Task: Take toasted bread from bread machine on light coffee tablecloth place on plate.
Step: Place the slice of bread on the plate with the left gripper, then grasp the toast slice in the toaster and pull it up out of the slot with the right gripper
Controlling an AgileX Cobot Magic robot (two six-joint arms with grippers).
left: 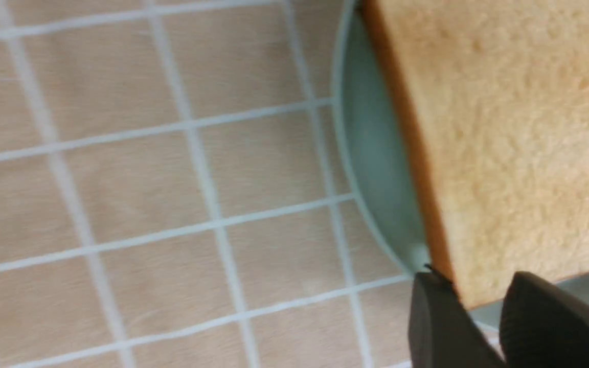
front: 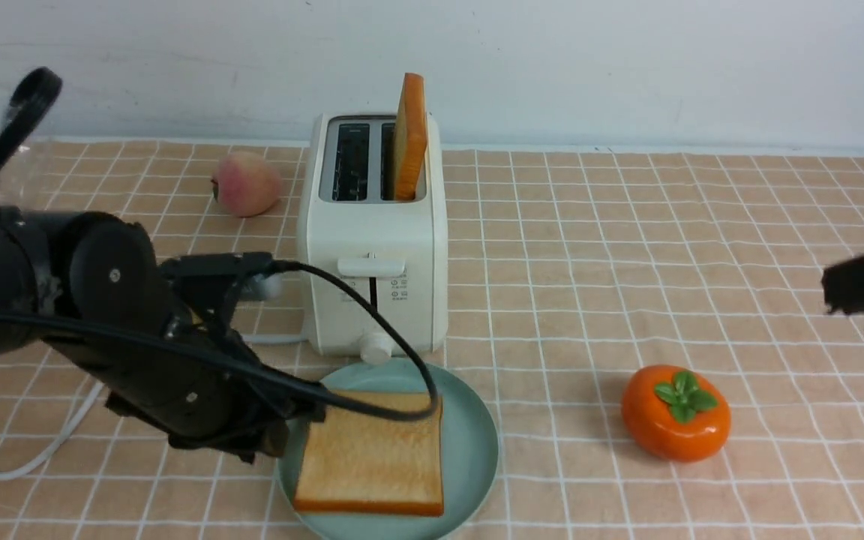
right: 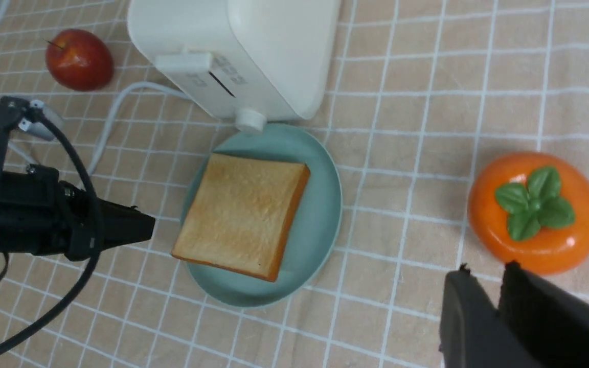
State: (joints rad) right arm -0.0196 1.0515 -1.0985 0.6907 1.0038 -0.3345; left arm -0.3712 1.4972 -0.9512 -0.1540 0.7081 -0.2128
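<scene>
The cream bread machine [front: 372,255] stands mid-table on the light coffee tablecloth [front: 627,225]. One slice of toasted bread [front: 411,135] stands upright in its right slot; the left slot looks empty. A second slice [front: 372,457] lies flat on the teal plate [front: 473,442] just in front. My left gripper [front: 304,421] hangs low at the plate's left rim. In the left wrist view its jaws [left: 476,289] are slightly open and empty, just short of that slice's corner [left: 519,143]. My right gripper [front: 833,296] hovers at the far right, slightly open and empty [right: 486,271].
A reddish peach-like fruit [front: 246,184] sits left of the bread machine. An orange persimmon [front: 676,412] with green leaves rests right of the plate, close to my right gripper. The white cord [front: 34,457] runs across the cloth under my left arm. A white wall closes the back.
</scene>
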